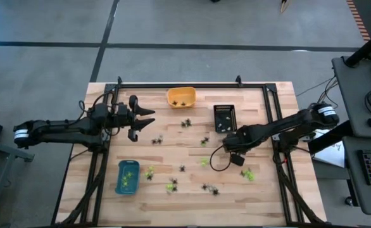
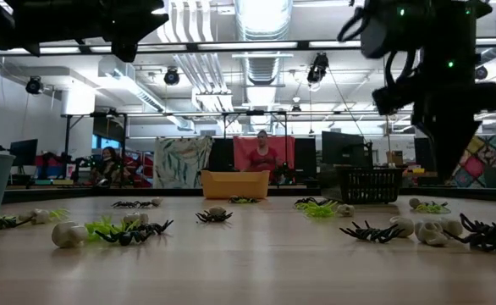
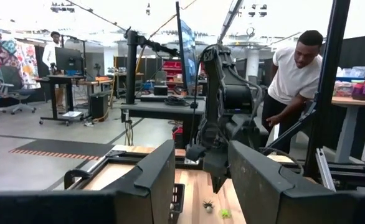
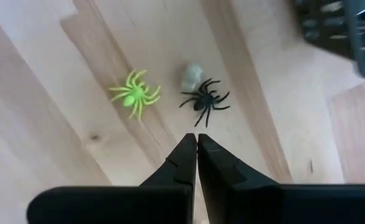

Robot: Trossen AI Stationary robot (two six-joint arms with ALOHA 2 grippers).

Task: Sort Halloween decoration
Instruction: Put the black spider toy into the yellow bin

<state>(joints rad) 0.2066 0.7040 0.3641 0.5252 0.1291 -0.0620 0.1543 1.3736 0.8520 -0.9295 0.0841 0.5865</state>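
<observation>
Sorting is partly done. In the high view, the orange tray (image 1: 181,96) at 12 o'clock on the worktop (image 1: 261,190) holds a few dark pieces. The black tray (image 1: 224,118) toward 1 o'clock holds some small items. The blue tray (image 1: 127,177) at 8 o'clock holds lime-green ones.

Most of the Halloween decoration is still loose. Black spiders, green spiders and whitish pieces lie scattered across the middle and the 6 o'clock half of the worktop.

The right tool (image 4: 197,144) hangs above the centre-right of the worktop, at 6 o'clock of the black tray. Its fingers are pressed together and nothing shows between them. Just ahead of the tips lie a black spider (image 4: 205,101) touching a whitish piece (image 4: 192,76), and a green spider (image 4: 134,94) near them.

The left tool (image 1: 149,120) waits at 10 o'clock above the worktop, fingers parted at a middling width and holding nothing.

Judgement: less than half is sorted.
</observation>
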